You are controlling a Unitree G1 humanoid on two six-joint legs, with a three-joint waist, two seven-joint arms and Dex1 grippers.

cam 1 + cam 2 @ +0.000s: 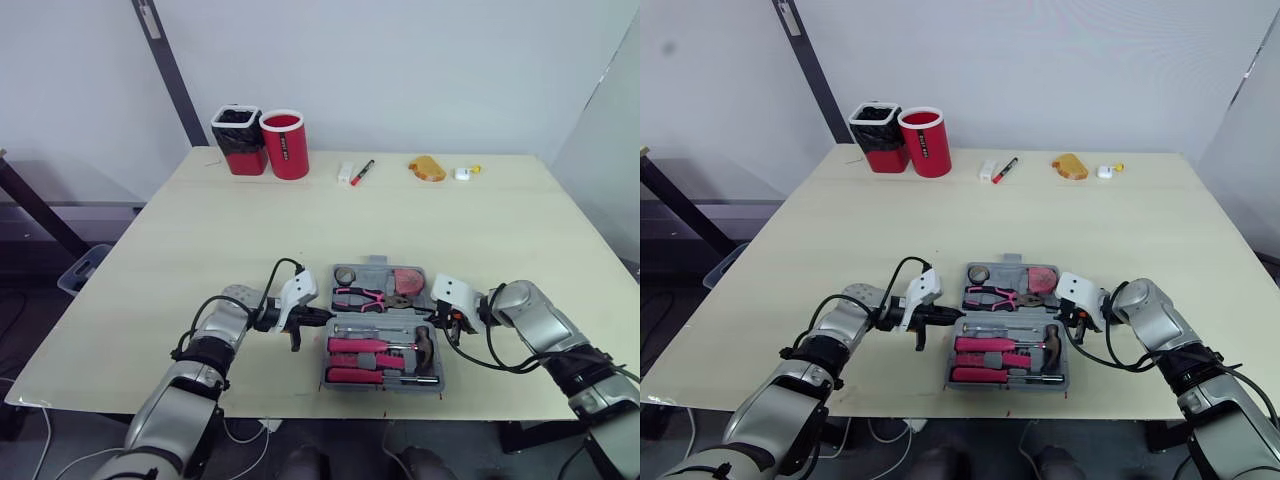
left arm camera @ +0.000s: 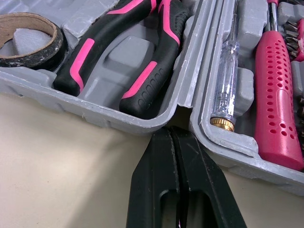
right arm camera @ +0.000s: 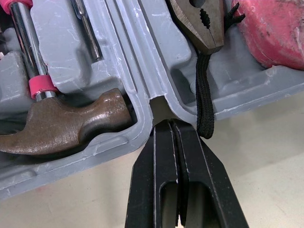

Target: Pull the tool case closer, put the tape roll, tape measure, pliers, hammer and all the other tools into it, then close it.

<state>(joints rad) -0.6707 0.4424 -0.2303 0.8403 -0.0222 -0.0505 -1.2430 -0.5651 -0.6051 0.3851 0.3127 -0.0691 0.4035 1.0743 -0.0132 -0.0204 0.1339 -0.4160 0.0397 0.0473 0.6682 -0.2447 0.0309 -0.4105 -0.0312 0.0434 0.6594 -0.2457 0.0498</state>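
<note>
The left arm (image 1: 190, 385) and the right arm (image 1: 540, 322) were clad in rounded silver-grey shells, with black bands and black collars at the joints. Each wrist carried an angular white housing (image 1: 298, 291), the right one (image 1: 455, 293) matching the left. Thin black cables (image 1: 270, 280) looped loosely from the forearms to these housings. The left jaws were matt black, made of two flat, tapering fingers (image 2: 154, 185) with a long slot cut into each near its base and faint scuffs on the faces. The right fingers (image 3: 159, 180) had the same shape and finish.
</note>
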